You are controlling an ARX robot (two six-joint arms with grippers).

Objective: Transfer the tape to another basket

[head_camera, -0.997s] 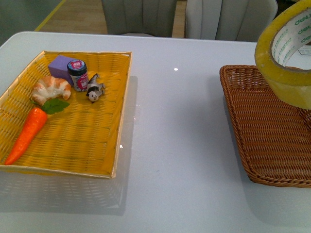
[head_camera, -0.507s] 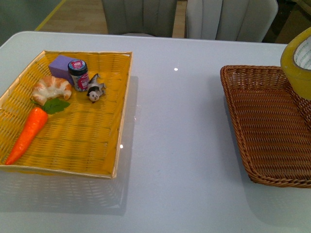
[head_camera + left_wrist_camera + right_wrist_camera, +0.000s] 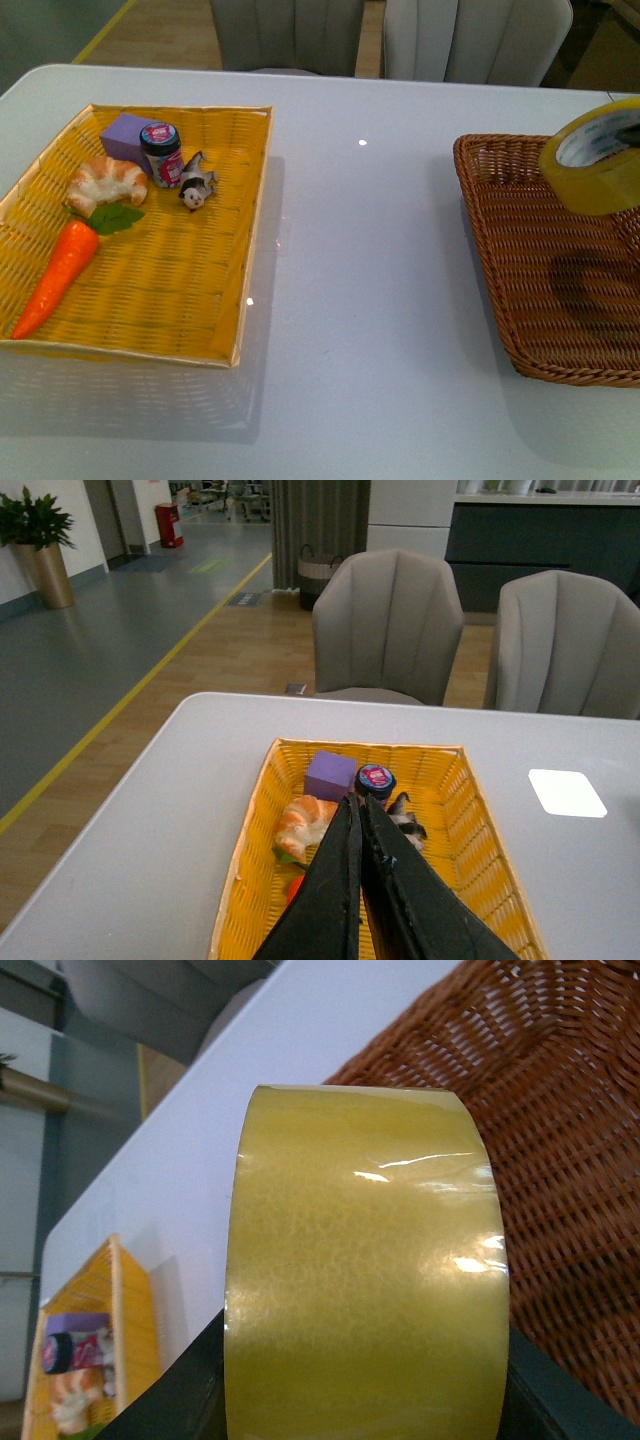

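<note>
Since 1 second ago the tape [image 3: 597,157] has been dropping away from the camera: it was filling the upper right corner of the front view, and now it is showing smaller and lower, still cut off by the frame at the right edge. It is hanging tilted over the far right part of the basket [image 3: 520,250], its white core facing up and toward the camera, and it is casting a dark shadow on the woven floor below it, apart from the roll itself.

In the right wrist view the right gripper [image 3: 365,1400] is clenching the tape, with 1 dark finger [image 3: 185,1395] pressing each side of the roll and the brown wicker showing behind it.

In the left wrist view the left gripper [image 3: 358,802] is hovering in front of the yellow tray [image 3: 170,290] with its 2 jaws pressed together and nothing between them.

At the left of the front view the yellow tray is sitting on the white table [image 3: 370,300], well apart from the basket. It is holding a carrot [image 3: 55,275] at its left side, a croissant [image 3: 105,182] just above the carrot's leaf, a purple block [image 3: 123,135] and a small jar [image 3: 161,153] touching each other in the upper left, and a small figurine [image 3: 197,187] just beside the jar. These are lying as they were in the earlier frames.
</note>
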